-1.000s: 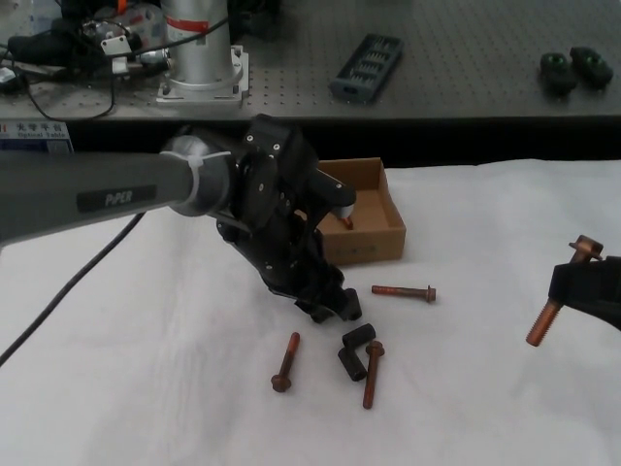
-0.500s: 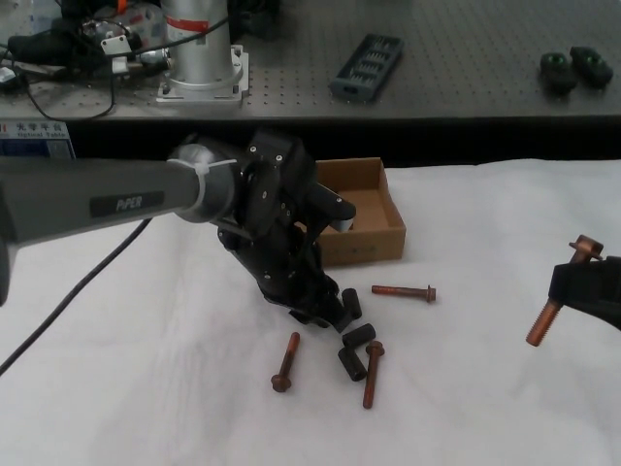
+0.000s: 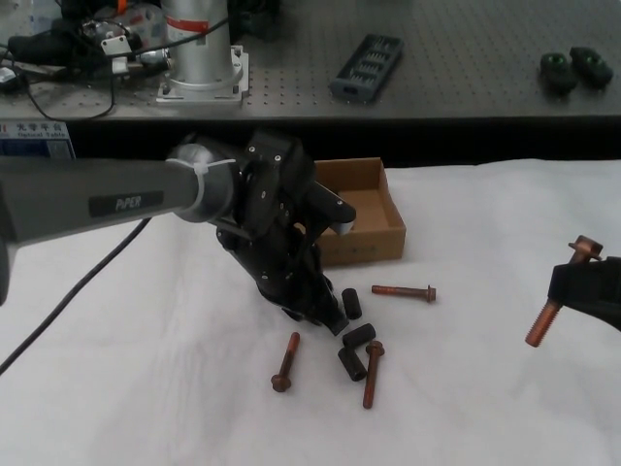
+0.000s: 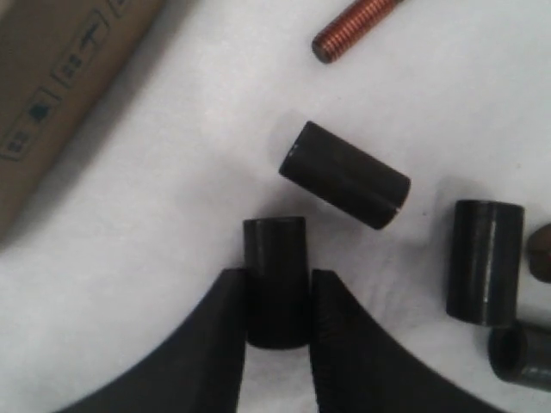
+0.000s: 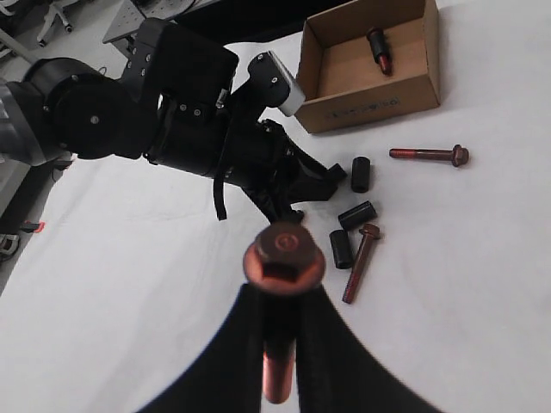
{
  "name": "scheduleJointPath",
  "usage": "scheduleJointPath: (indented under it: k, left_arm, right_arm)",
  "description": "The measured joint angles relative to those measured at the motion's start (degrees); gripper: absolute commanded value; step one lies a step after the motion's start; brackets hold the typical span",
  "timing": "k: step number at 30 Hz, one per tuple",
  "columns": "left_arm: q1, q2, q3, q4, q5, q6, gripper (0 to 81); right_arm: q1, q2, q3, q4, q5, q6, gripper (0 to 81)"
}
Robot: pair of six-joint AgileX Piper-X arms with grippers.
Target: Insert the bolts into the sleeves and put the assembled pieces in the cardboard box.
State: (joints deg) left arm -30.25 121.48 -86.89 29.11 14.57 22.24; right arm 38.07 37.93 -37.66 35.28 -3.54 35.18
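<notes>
- High view: L gripper sits low over the white cloth on the counter, just in front of the box, tips down among the loose parts.
- L wrist view: its fingers are closed narrow on a held sleeve, one finger each side, w/ the sleeve's end poking out past the tips. Can't tell if the sleeve is off the cloth.
- 3 loose sleeves lie on the cloth by the L gripper.
  - Sleeve 1 is tilted, nearest the tips but not touching.
  - Sleeve 2 is further out.
  - Sleeve 3 is close to sleeve 2 and partly cut by the frame edge.
- 3 loose bolts lie flat on the cloth.
  - Bolt 1 is btw the box and the sleeves, threaded end toward the L gripper.
  - Bolt 2 is on the camera side of the L gripper.
  - Bolt 3 is just beside sleeves 2 and 3, head toward them.
- R gripper is well apart on the right, up off the cloth. Its fingers are clamped on the shank of a held bolt just under the head, and the bolt is tilted, head up.
- Box top is open. One piece, a bolt in a sleeve, lies inside near the far wall.
</notes>
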Motion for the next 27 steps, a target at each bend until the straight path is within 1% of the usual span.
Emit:
scheduleJointPath:
  k: [1,13,20,23,24,27]
  left_arm:
    - [0.0,0.0,0.0,0.0,0.1,0.0,0.1]
    - [0.0,-3.0,0.0,5.9,2.9,-2.1,0.6]
    - [0.0,-11.5,1.0,13.0,9.4,-1.6,0.6]
    - [0.0,-17.5,5.4,14.4,10.5,-0.8,0.6]
    - [0.0,-17.5,5.4,14.4,10.6,-0.7,0.6]
    - [-0.1,-24.6,11.8,13.4,11.2,-0.6,0.6]
  right_arm:
    - [0.0,0.0,0.0,0.0,0.0,0.0,1.9]
    - [0.0,0.0,0.0,-0.1,-0.2,0.0,1.9]
    - [0.0,0.0,0.0,-5.2,-0.4,0.0,1.9]
    - [0.0,1.0,0.0,-7.4,-0.4,0.0,1.9]
    - [0.0,1.6,0.0,-8.3,-0.4,0.0,1.9]
    - [0.0,4.2,0.0,-11.5,-0.9,0.0,1.9]
